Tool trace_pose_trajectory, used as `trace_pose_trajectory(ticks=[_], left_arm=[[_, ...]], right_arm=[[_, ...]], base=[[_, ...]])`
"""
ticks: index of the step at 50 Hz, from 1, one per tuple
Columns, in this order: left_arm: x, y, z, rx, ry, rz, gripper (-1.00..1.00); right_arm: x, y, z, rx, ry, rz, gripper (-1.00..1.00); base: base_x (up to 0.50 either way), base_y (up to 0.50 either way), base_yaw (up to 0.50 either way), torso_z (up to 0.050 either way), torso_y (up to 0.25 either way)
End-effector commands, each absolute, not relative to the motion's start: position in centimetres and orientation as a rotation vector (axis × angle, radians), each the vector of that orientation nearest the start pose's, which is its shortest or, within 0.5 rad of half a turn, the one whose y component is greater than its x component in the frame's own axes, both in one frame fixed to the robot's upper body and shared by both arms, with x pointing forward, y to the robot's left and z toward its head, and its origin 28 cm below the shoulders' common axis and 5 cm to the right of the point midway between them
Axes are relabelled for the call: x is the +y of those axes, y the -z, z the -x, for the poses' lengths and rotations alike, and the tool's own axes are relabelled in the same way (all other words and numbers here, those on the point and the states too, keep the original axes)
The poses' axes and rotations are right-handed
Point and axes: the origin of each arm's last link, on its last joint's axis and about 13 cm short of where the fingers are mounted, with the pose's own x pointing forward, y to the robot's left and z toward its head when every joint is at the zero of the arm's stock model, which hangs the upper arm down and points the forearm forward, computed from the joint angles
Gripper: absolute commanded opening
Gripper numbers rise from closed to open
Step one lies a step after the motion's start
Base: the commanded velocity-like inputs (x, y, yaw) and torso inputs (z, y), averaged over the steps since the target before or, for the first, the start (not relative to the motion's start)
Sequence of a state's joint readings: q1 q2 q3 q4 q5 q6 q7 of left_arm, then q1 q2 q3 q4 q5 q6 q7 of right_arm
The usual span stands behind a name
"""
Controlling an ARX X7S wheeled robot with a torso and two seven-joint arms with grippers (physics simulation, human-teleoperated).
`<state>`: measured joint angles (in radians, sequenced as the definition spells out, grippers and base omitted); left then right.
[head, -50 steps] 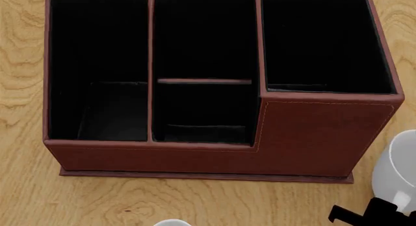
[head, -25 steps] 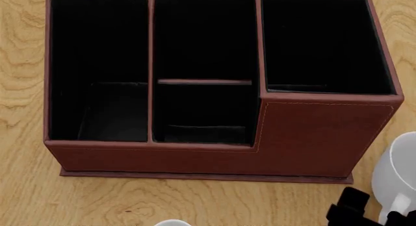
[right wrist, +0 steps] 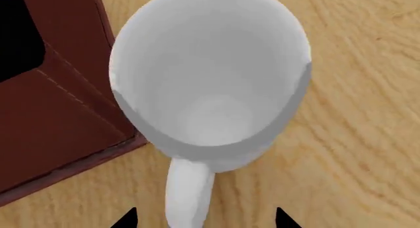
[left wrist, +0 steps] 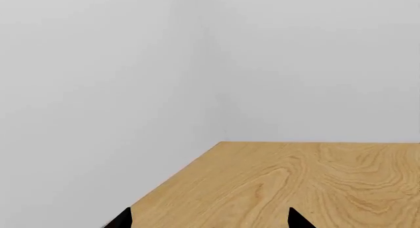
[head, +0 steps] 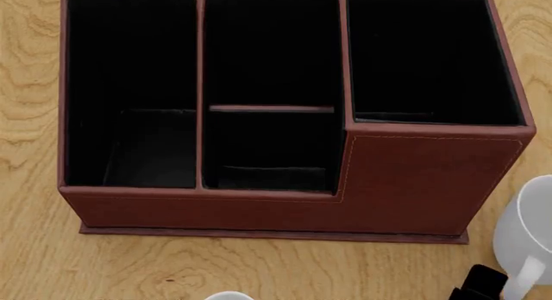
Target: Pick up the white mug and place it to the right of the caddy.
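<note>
Wood-grain tabletop [head: 35, 261] seen w/ caddy [head: 414, 183] centred. White mug [right wrist: 210, 80] set upright just right of caddy, handle twd right gripper [right wrist: 203, 219], tips spread, nothing pinched. Left gripper [left wrist: 210, 220] spread over bare table.

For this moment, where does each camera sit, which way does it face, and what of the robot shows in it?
Head view: on the head, looking down on the caddy; the white mug is cut at the edge beside it, and a piece of the right gripper shows.
Left wrist view: near the left gripper, facing bare tabletop and walls; only two fingertips show.
Right wrist view: near the right gripper, looking into the mug; fingertips flank its handle.
Shared: head and right wrist views both show mug and caddy.
</note>
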<state>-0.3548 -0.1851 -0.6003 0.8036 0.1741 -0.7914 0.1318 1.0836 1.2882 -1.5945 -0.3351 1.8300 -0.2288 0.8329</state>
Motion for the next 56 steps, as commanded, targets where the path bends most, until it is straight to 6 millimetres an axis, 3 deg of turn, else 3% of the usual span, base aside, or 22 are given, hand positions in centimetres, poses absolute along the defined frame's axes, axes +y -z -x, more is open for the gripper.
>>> trace_pose_trajectory(ticks=[1, 8, 23, 30, 39, 49, 56], left_arm=[[34.0, -20.5, -17.6, -0.367, -0.638, -0.185, 1.0], [34.1, -20.4, -17.1, -0.375, -0.639, -0.171, 1.0], [34.1, -20.9, -16.4, -0.382, -0.641, -0.166, 1.0], [33.7, -20.6, -16.6, -0.382, -0.63, -0.167, 1.0], [33.3, -21.4, -16.7, -0.388, -0.615, -0.168, 1.0], [33.1, -20.7, -16.7, -0.392, -0.606, -0.161, 1.0], [32.9, -20.8, -16.8, -0.394, -0.595, -0.159, 1.0]], right_arm=[[-19.6, -16.9, -18.1, 0.428, 0.33, -0.228, 1.0], [-18.4, -17.5, -15.5, 0.385, 0.289, -0.152, 1.0], [-16.9, -19.1, -11.9, 0.283, 0.237, -0.065, 1.0], [-15.1, -20.5, -9.8, 0.147, 0.266, 0.033, 1.0], [-15.0, -19.1, -8.4, 0.017, 0.26, 0.094, 1.0], [-14.9, -18.5, -7.3, -0.138, 0.266, 0.107, 1.0], [-15.4, -18.6, -8.6, -0.243, 0.305, 0.242, 1.0]], base=[[0.0, 0.0, 0.0, 0.0, 0.0], [0.0, 0.0, 0.0, 0.0, 0.0], [0.0, 0.0, 0.0, 0.0, 0.0], [0.0, 0.0, 0.0, 0.0, 0.0], [0.0, 0.0, 0.0, 0.0, 0.0], [0.0, 0.0, 0.0, 0.0, 0.0], [0.0, 0.0, 0.0, 0.0, 0.0]])
